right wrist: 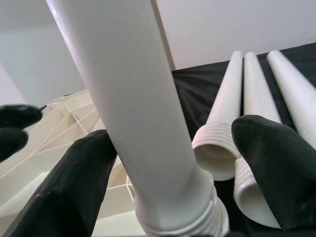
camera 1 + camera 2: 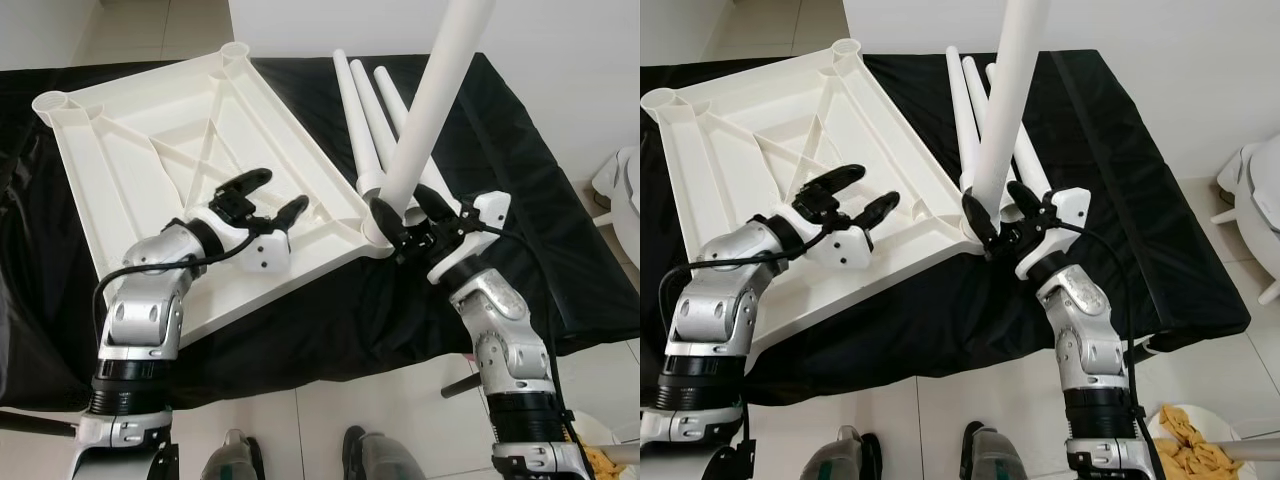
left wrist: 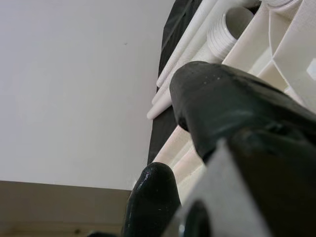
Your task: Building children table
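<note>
The white plastic table top (image 2: 150, 130) lies upside down on a black-covered surface, ribs facing up. One white leg (image 2: 435, 90) stands upright in the corner socket (image 2: 375, 232) nearest my right arm. My right gripper (image 2: 408, 215) is open around this leg's base (image 1: 133, 113); one finger touches it and the other stands apart. Three more legs (image 2: 365, 110) lie side by side on the cloth behind, threaded ends (image 1: 232, 98) toward me. My left gripper (image 2: 272, 195) hovers open over the table top's near rim, holding nothing.
The black cloth (image 2: 500, 130) drapes over the front edge to a tiled floor (image 2: 330, 420). A white rounded object (image 2: 625, 190) stands at the far right. A white bin with a crumpled yellow cloth (image 2: 1190, 430) sits on the floor by my right side. A white wall lies behind.
</note>
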Available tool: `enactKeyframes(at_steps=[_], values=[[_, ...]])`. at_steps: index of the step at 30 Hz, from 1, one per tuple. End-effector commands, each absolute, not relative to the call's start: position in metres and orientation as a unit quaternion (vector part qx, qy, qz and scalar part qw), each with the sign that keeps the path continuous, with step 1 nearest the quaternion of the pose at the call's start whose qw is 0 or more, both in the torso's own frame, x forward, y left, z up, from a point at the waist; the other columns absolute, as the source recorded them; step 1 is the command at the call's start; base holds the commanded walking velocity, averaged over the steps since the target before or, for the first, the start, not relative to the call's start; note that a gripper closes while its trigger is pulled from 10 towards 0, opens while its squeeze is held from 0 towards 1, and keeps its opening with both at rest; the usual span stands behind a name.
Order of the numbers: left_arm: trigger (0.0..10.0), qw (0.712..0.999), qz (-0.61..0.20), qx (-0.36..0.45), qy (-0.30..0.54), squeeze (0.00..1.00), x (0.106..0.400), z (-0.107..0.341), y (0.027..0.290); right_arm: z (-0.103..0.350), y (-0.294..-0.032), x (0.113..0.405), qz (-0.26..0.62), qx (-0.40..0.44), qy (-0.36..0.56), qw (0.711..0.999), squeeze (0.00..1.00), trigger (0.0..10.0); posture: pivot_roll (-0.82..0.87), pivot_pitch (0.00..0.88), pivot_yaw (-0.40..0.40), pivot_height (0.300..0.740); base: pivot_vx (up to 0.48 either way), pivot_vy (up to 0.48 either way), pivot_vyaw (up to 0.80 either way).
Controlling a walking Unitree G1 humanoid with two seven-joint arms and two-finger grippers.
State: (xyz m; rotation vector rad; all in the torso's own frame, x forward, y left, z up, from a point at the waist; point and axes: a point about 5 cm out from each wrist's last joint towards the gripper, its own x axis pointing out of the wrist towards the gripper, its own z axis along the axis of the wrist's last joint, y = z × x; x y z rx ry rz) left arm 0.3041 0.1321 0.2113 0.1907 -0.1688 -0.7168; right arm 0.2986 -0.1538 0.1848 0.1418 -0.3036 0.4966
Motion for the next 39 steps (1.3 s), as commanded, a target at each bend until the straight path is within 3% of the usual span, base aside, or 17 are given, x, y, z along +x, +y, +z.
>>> enactKeyframes(at_steps=[1, 7, 10, 15, 20, 27, 39], values=[[10.0, 0.978, -0.159, 0.095, -0.093, 0.00, 0.306, 0.208, 0.148, 0.185, -0.159, 0.294, 0.225, 0.065, -0.157, 0.959, 0.00, 10.0, -0.03, 0.159, 0.007, 0.740, 0.000, 0.000, 0.00], [10.0, 0.985, -0.110, 0.090, -0.092, 0.00, 0.296, 0.200, 0.156, 0.186, -0.166, 0.289, 0.198, 0.060, -0.163, 0.965, 0.00, 10.0, -0.04, 0.158, 0.009, 0.740, 0.000, 0.000, 0.00], [10.0, 0.990, -0.044, 0.073, -0.110, 0.00, 0.291, 0.202, 0.173, 0.187, -0.169, 0.288, 0.181, 0.064, -0.166, 0.967, 0.00, 10.0, -0.04, 0.152, 0.007, 0.740, 0.000, 0.000, 0.00], [10.0, 0.990, -0.060, 0.087, -0.092, 0.00, 0.286, 0.191, 0.183, 0.187, -0.169, 0.289, 0.175, 0.065, -0.165, 0.968, 0.00, 10.0, -0.04, 0.145, 0.009, 0.740, 0.000, 0.000, 0.00], [10.0, 0.991, 0.012, 0.093, -0.097, 0.00, 0.285, 0.196, 0.209, 0.189, -0.174, 0.291, 0.158, 0.059, -0.167, 0.971, 0.00, 10.0, -0.03, 0.141, 0.011, 0.740, 0.000, 0.000, 0.00], [10.0, 0.990, 0.065, 0.068, -0.104, 0.00, 0.281, 0.195, 0.214, 0.186, -0.174, 0.290, 0.143, 0.047, -0.163, 0.975, 0.00, 10.0, -0.02, 0.136, 0.011, 0.740, 0.000, 0.000, 0.00], [10.0, 0.989, 0.065, 0.062, -0.113, 0.00, 0.276, 0.191, 0.202, 0.177, -0.160, 0.282, 0.188, 0.028, -0.146, 0.971, 0.00, 10.0, -0.03, 0.145, 0.005, 0.740, 0.000, 0.000, 0.00]])
